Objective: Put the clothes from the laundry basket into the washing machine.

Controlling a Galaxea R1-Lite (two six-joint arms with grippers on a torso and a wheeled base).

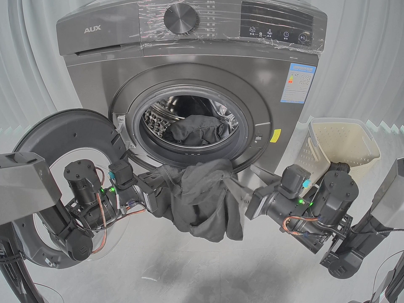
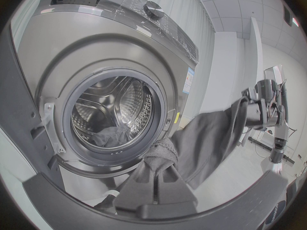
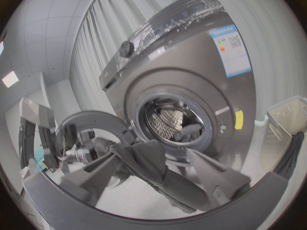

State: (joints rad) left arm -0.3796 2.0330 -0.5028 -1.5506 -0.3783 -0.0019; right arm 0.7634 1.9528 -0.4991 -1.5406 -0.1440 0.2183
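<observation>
Obs., standing by the rig:

- Left claw point(image 2: 156, 168): fingers pressed together, clamped on one bunched end of a dark garment point(image 1: 202, 203). The fold bulges out just past the fingertips.
- Right claw point(image 3: 150, 155): fingers stand apart. The other end of the garment runs through the gap and lies against one finger. Cannot tell from here whether anything pins it.
- Garment: strung between the two claws, with its middle sagging below both of them. It hangs free of the floor. Its upper edge sits at the lower lip of the washer point(image 1: 105, 76) mouth; touching or just short of it, cannot tell.
- Washer: directly ahead of both claws, with the mouth a little above them. Door point(image 1: 63, 131) swung fully open, on the outer side of the left claw and close beside that arm.
- Drum point(image 1: 158, 120): beyond the claws and past the hanging garment. A second dark bundle point(image 1: 195, 129) lies on the drum floor, well inside and apart from the held garment.
- Basket point(image 1: 341, 142): pale, perforated, upright on the floor against the washer's side. It is on the outer side of the right claw and behind it, well apart from the garment.
</observation>
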